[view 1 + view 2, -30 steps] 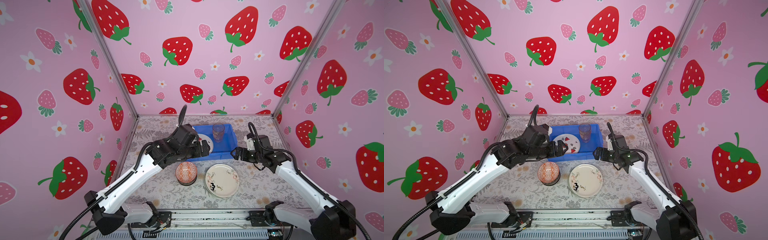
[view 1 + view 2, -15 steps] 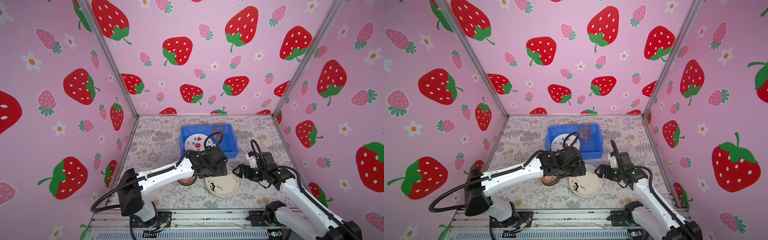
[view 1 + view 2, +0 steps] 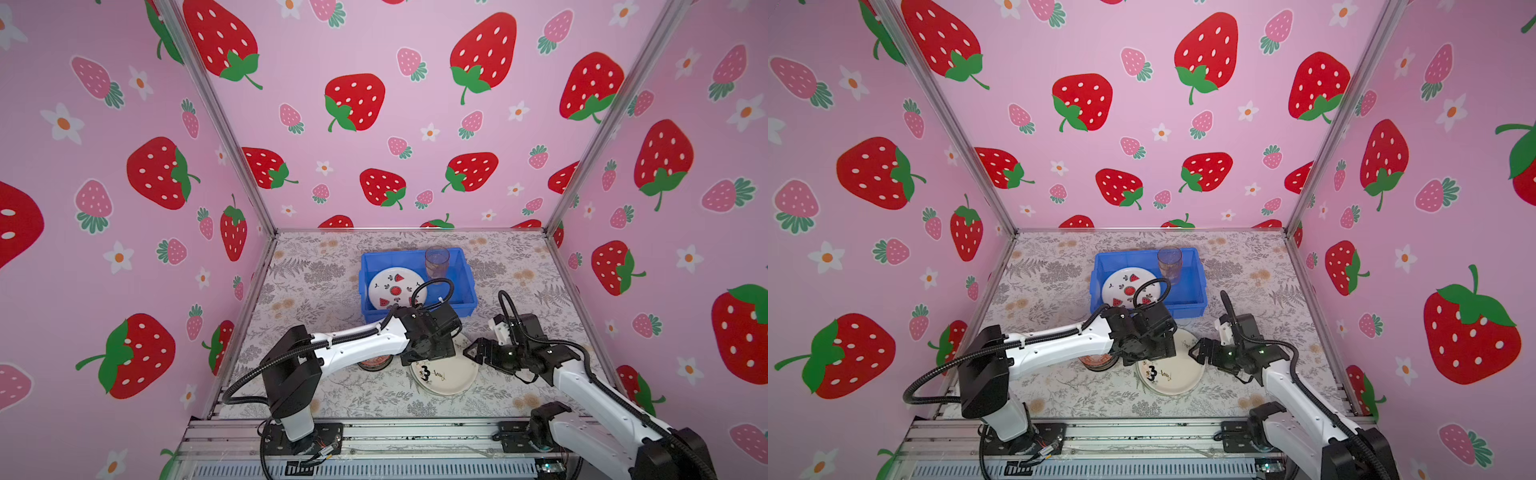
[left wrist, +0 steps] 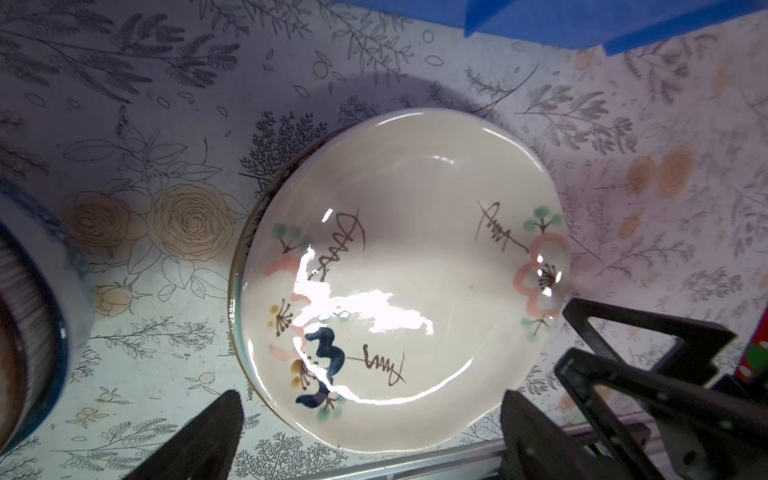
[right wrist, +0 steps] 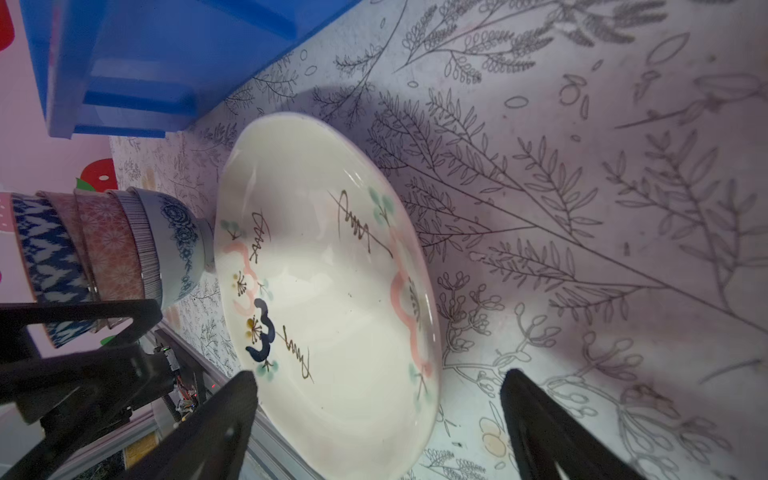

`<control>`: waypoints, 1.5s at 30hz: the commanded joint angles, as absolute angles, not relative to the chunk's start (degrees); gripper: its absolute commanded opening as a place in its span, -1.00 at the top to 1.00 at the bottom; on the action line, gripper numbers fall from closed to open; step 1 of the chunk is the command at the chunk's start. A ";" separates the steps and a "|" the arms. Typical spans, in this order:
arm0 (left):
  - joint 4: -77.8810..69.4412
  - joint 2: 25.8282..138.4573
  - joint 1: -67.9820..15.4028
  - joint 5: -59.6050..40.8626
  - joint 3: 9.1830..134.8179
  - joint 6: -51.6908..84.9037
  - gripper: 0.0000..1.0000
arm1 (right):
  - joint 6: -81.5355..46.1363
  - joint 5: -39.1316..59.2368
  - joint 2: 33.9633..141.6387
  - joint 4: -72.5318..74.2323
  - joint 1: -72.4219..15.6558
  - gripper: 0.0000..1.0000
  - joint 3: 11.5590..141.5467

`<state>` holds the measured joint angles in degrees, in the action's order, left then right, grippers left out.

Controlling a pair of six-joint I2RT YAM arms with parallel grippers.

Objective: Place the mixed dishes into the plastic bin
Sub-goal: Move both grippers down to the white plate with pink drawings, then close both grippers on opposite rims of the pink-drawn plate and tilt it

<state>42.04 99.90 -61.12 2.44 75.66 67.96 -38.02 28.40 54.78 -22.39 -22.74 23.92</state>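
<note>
Left gripper (image 4: 372, 399) hangs wide open and empty over the flowered plate (image 3: 446, 376). Right gripper (image 5: 380, 376), also spread wide with nothing in it, sits low at the plate's right rim, one finger on each side of that edge; whether it touches I cannot tell. Behind them the blue bin (image 3: 467, 306) rests on the floral table cover (image 3: 316, 291), holding the watermelon plate (image 3: 395, 286) in its left part and an upright clear tumbler (image 3: 436, 262) in its back right corner. The flowered plate lies flat just in front of the bin. The stacked bowls (image 5: 112, 249) stand just beside the plate's left edge, under the left arm.
</note>
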 commanded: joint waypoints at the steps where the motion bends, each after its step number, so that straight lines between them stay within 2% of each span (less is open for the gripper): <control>1: 43.08 100.52 -60.87 4.11 75.59 69.36 -0.98 | -38.05 29.62 55.44 -20.05 -22.22 -0.88 23.50; 30: 34.47 104.57 -58.54 0.84 71.25 67.43 -0.98 | -36.72 33.13 58.45 -14.85 -20.65 -0.80 21.41; 45: 32.44 105.42 -58.58 -0.77 71.78 66.73 -0.98 | -36.52 33.48 58.09 -15.01 -20.30 -0.62 21.70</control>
